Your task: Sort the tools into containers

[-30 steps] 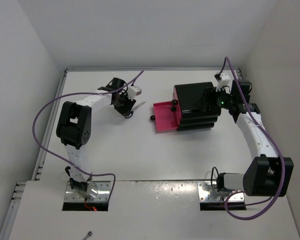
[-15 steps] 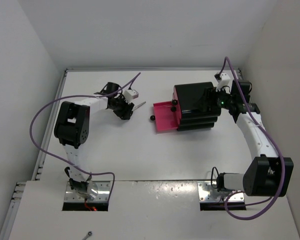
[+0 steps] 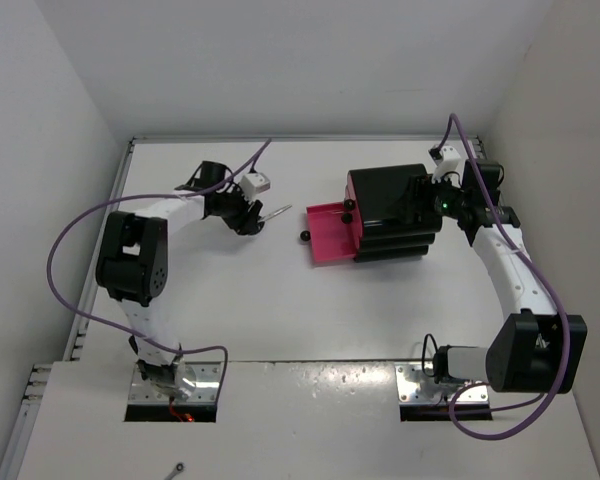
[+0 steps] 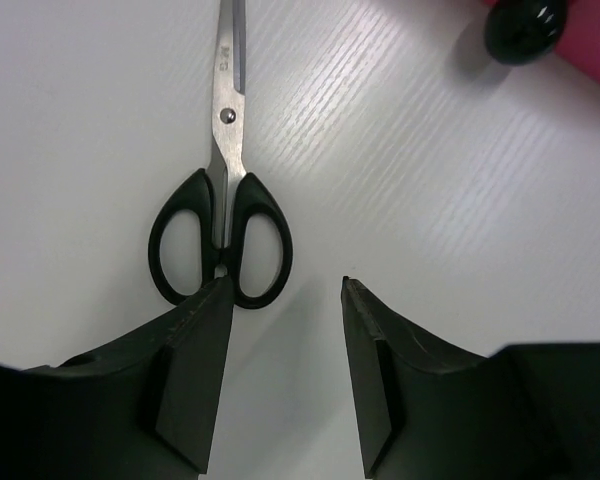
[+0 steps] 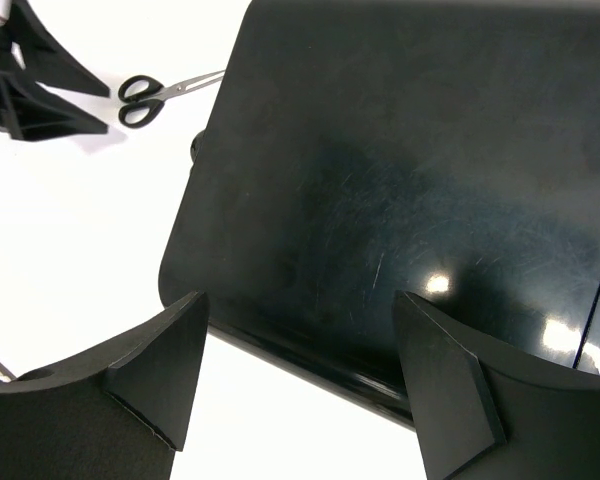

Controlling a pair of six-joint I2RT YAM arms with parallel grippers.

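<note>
The bench (image 3: 280,310) is a flat white surface with faint ribbing, closed in by white walls on the left, far and right sides. Left of centre in the top view, black-handled scissors (image 3: 277,212) lie closed and flat on it, blades pointing toward the right of the frame. To their right, in the upper right of the bench, stands a glossy black rounded box (image 3: 390,195). A magenta-pink drawer (image 3: 330,235) juts from its left side over the bench, with a round black knob (image 3: 303,236) on its left end, apart from the scissors. Along the bottom edge, a metal base plate (image 3: 205,385) sits at lower left and another at lower right.
</note>
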